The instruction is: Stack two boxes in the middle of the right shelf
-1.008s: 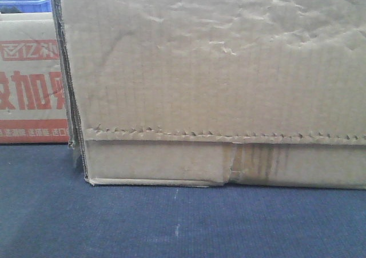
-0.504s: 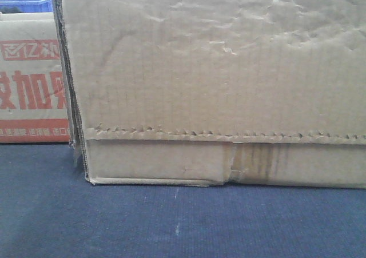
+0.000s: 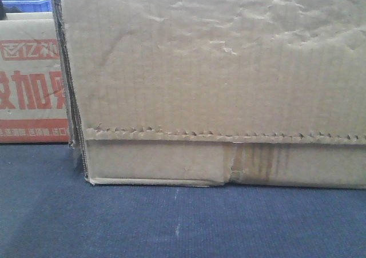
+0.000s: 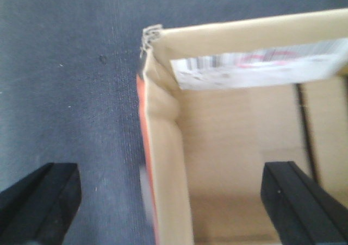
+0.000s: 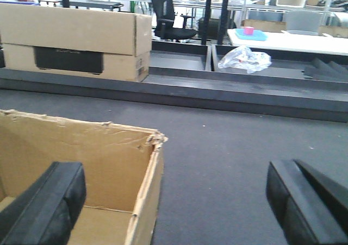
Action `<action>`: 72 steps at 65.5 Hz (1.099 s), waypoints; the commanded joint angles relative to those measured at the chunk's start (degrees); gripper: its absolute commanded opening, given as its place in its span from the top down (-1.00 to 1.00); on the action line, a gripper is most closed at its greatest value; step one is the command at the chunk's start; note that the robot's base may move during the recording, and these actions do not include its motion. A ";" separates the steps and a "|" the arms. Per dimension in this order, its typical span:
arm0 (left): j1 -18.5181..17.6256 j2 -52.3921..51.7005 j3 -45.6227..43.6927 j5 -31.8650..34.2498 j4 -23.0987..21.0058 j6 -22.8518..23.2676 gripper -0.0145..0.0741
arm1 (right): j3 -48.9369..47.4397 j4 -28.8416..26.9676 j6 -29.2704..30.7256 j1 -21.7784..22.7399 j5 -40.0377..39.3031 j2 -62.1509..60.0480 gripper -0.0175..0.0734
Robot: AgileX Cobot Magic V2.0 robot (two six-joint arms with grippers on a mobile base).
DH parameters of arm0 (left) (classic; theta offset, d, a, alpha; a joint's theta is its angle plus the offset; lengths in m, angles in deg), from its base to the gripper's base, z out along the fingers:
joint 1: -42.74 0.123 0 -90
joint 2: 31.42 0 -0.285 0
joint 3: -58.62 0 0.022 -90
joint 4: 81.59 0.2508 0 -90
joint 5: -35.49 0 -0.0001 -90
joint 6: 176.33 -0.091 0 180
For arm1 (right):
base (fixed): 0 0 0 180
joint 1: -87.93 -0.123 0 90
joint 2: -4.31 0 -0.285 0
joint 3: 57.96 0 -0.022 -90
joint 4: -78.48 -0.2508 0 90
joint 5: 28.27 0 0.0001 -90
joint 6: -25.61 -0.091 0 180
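— How is the left gripper (image 4: 171,174) set?
— Its two black, blunt, wedge-shaped fingers (image 4: 41,201) are spread wide apart, one at each lower corner of its wrist view. The wrist points steeply downward.
— And the right gripper (image 5: 175,174)?
— Its black, rounded fingers (image 5: 46,207) are parted just as wide. That wrist aims forward and tilts only slightly down.
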 commanded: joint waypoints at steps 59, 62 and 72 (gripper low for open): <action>0.91 -4.53 -0.59 0.29 1.52 2.28 0.92 | -0.40 -0.17 0.11 -0.31 0.51 -0.13 -0.64; 0.91 -6.59 -0.59 0.53 3.75 4.67 0.92 | -0.40 -0.17 0.11 -0.31 0.59 -0.13 -0.64; 0.91 -13.21 -2.29 1.02 9.01 9.16 0.92 | -0.40 -0.17 0.11 -0.31 0.96 -0.13 -0.64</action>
